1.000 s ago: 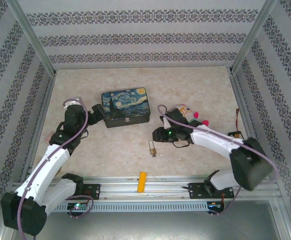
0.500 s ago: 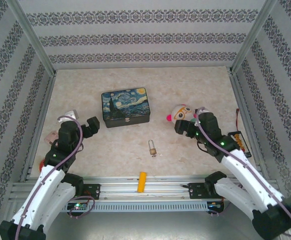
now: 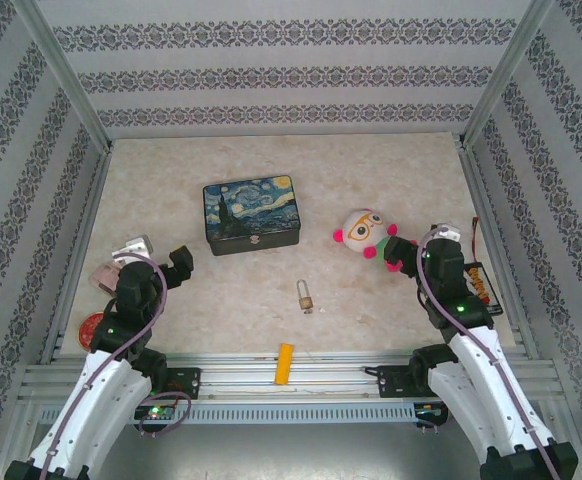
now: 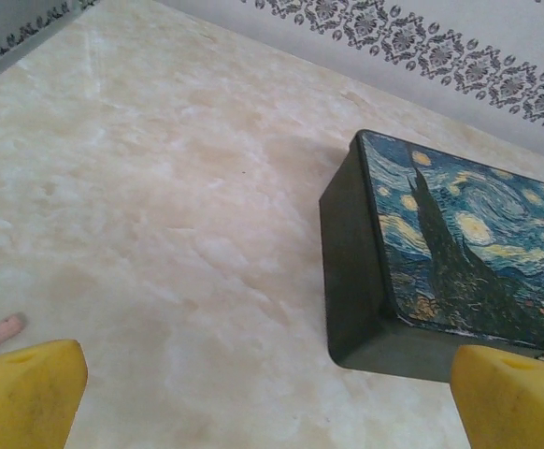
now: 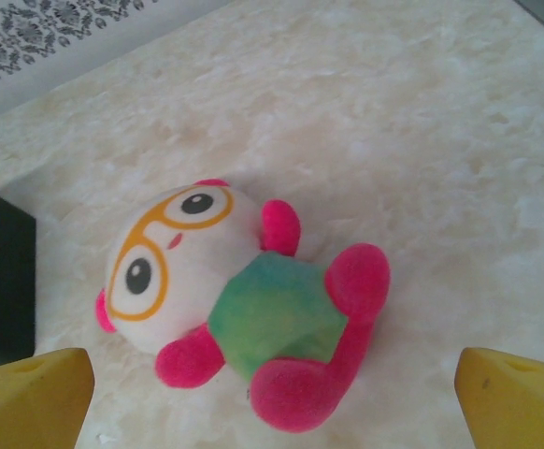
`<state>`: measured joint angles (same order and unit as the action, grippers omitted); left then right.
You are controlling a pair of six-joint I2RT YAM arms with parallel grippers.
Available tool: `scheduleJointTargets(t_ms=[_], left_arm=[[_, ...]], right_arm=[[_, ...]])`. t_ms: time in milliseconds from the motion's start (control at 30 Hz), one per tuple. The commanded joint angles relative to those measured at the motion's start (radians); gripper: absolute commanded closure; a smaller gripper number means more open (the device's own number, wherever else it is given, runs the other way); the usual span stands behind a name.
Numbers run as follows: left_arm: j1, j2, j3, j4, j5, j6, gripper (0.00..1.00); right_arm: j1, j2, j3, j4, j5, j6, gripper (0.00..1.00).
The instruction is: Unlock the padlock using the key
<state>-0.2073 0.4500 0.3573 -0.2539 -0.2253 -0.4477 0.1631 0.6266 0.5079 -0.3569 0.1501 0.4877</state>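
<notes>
My left gripper [image 4: 270,395] and right gripper [image 5: 272,393] stood wide and empty near the table's [image 3: 391,180] front corners. The padlock [image 3: 305,293] lay untouched toward the middle of the front edge, the key [image 3: 309,311] seemingly at its near end. Whether it was unlocked, I could not tell.

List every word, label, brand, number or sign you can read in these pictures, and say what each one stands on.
No text can be read in any view.
tin: a painted starry night sky on the lid, no words.
dark object on the far right: orange marks, too small to read.
padlock: any stamping is too small to tell.
plush toy: no label visible.
</notes>
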Motion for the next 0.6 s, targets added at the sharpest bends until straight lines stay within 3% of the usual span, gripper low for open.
scheduleJointTargets(t_ms=[0,567], left_arm=[[0.013,-0.011,-0.007,0.038,-0.06,0.034,0.01],[0.013,-0.011,-0.027,0.044,-0.076,0.035,0.01]], right_arm=[[-0.008,-0.002,-0.015,0.08,0.026,-0.036,0.02],[-0.01,-0.189,-0.21,0.236,0.182,-0.073,0.02]])
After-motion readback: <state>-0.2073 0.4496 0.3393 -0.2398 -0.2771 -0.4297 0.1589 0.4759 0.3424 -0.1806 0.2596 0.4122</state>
